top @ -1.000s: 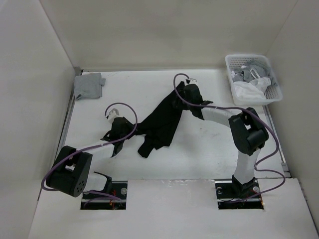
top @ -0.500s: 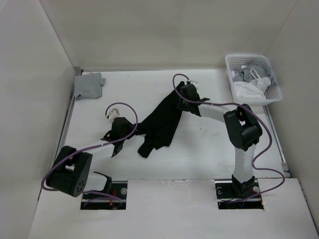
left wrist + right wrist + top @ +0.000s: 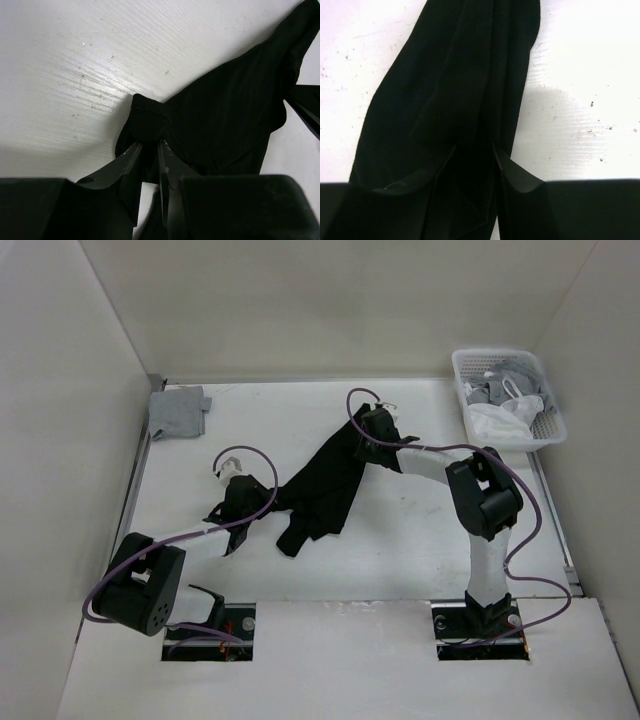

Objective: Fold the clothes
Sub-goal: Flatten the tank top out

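The clothes [image 3: 325, 485], one black garment, lie bunched in a slanting strip across the middle of the white table [image 3: 430, 530]. My left gripper [image 3: 268, 502] is at the garment's lower left end. In the left wrist view it [image 3: 149, 142] is slightly open over a small fold of the black fabric [image 3: 225, 115], which spreads away to the right. My right gripper [image 3: 358, 447] is at the upper right end. In the right wrist view its fingers [image 3: 474, 147] are still partly open over a thick bunch of the cloth [image 3: 455, 75], and fabric fills the gap between them.
A small folded grey cloth [image 3: 178, 410] lies at the back left corner. A white plastic basket [image 3: 458, 370] with white and grey garments stands at the back right. Walls close in the table on the left, back and right.
My right gripper has closed in on the garment's upper end, and its arm has shifted a little to the left. The left arm has stayed where it was, its jaws a little tighter.
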{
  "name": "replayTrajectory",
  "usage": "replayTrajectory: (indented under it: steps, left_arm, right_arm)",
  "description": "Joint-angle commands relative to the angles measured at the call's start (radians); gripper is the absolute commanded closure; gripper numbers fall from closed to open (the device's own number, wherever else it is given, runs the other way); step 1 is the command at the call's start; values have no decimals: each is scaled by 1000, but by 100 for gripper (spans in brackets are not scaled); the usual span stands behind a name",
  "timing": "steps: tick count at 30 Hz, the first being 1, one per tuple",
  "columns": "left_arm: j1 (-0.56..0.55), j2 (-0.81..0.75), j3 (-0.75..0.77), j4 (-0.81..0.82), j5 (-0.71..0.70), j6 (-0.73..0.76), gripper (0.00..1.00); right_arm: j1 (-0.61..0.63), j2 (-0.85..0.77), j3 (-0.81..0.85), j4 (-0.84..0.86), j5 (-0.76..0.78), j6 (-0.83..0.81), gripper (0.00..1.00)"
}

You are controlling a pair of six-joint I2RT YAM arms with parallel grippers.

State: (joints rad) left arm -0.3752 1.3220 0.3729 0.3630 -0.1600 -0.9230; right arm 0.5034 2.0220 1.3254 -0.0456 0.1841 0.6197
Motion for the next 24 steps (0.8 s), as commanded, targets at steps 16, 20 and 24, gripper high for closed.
replayTrajectory:
  steps: [16,20,24]
  left_arm:
    - [6,-17,-2,48,16,16,84]
    - [8,-21,-3,48,16,16,84]
    - [9,-17,-2,48,16,16,84]
  right_arm:
    - [-1,-126,-48,38,-12,9,58]
    - [-6,-114,-34,62,-24,25,64]
    - [-19,-54,0,56,-24,43,69]
